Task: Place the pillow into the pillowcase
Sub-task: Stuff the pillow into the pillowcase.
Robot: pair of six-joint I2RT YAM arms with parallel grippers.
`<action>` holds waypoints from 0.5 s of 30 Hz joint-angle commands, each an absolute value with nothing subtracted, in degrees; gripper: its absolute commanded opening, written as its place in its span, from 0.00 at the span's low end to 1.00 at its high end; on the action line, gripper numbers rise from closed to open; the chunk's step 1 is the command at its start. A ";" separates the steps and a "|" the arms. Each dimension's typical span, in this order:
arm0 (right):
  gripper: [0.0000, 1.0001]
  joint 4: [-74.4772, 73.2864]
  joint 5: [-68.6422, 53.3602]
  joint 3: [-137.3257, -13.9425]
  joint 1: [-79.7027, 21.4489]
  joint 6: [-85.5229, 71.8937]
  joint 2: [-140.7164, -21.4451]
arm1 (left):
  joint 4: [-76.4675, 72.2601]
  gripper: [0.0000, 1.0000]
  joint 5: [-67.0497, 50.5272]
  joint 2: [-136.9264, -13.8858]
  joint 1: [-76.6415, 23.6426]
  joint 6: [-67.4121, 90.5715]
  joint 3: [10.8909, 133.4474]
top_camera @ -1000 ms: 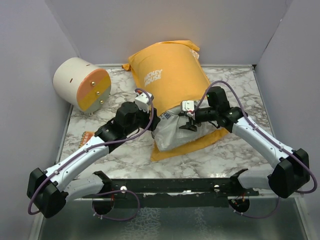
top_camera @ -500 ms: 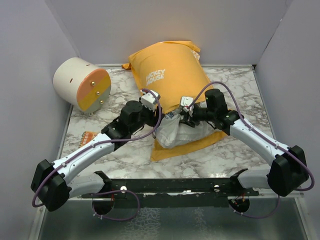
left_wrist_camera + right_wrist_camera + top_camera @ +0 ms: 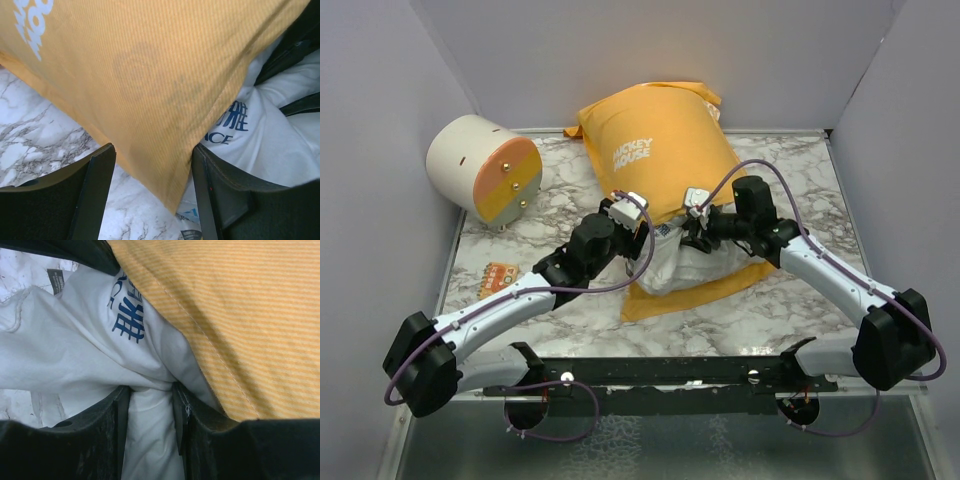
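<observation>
pillowcase (image 3: 660, 150): orange-yellow, white lettering side up, lying on the marble table (image 3: 570, 305); closed end toward the back wall, mouth toward the arms.
pillow (image 3: 685, 268): mostly inside the case, by my reading. a rumpled white end sticks out of the mouth and rests on the case's lower layer. blue print shows on it in both wrist views.
left gripper (image 3: 152, 167): jaws apart, straddling the near corner of the case's upper layer. marble shows between one finger and the cloth, so nothing is clamped (looks poised to take the hem).
right gripper (image 3: 150, 412): jaws drawn in on a fold of white pillow cloth just under the orange hem; reads as a firm pinch.
why so: one arm on the stuffing, one at the hem. pushing the end in needs the mouth held open or pulled over it.
stage: late; only the near end is outside.
next: left likely closes on the hem and draws it toward the arms while right shoves inward.
risk: thin cloth slipping, or a pinch catching both layers.
cylinder (image 3: 485, 175): cream and orange, back left, well apart, not involved.
</observation>
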State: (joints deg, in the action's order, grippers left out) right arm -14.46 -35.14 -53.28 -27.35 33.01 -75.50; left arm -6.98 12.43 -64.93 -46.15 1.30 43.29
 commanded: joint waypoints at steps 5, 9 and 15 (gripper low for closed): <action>0.40 -16.60 -34.52 -54.09 -23.44 32.76 -76.43 | -6.00 0.67 12.47 -63.71 -46.11 5.47 42.70; 0.47 -23.42 -43.82 -56.59 -21.76 36.42 -75.84 | -0.99 0.78 5.03 -56.18 -43.08 17.84 37.64; 0.58 -29.30 -52.09 -59.82 -19.94 38.77 -74.39 | 10.89 0.85 -6.85 -47.63 -37.23 27.16 30.82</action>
State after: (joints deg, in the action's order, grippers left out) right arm -23.42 -46.96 -56.77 -22.00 35.81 -75.44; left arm 0.82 4.05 -51.33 -39.81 18.11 34.28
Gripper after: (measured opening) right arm 0.555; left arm 0.843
